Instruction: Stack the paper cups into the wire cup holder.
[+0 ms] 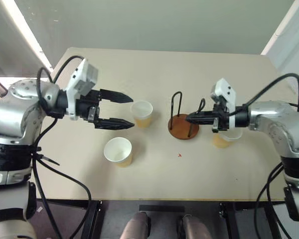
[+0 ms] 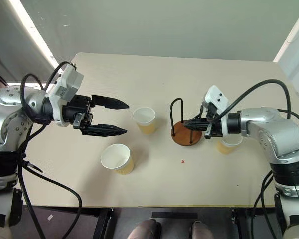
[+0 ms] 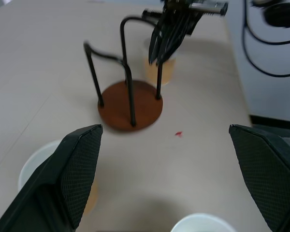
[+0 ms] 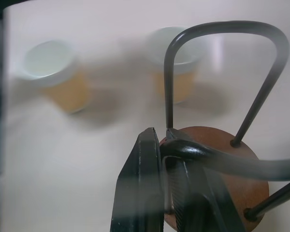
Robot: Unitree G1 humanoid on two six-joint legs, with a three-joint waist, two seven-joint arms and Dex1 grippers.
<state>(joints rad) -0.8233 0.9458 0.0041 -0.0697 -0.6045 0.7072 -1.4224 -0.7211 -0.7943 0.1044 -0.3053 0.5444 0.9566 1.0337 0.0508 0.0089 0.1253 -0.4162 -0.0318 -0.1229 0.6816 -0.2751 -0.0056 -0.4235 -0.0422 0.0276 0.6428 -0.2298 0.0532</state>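
Beige counter (image 1: 154,74) carries three tan-yellow paper cups and a wire cup holder, with a robot hand reaching in from each side.

Furthest left, the left hand (image 1: 123,110) hovers above the counter with its two black fingers spread wide, nothing between them. Its fingertips point toward the middle of the counter. Just past those fingertips stands the first paper cup (image 1: 142,113), upright and empty. A second paper cup (image 1: 118,151) stands upright nearer the robot, below and just beside the lower finger, apart from it.

Between the two hands sits the wire cup holder (image 1: 183,126), a round rust-brown disc with two upright black wire loops. No cup is in it.

The right hand (image 1: 189,119) reaches over the holder's disc from the right, its fingers closed on one wire loop. Under this hand's wrist, just right of the holder, stands the third paper cup (image 2: 228,145), upright and partly hidden by the arm.
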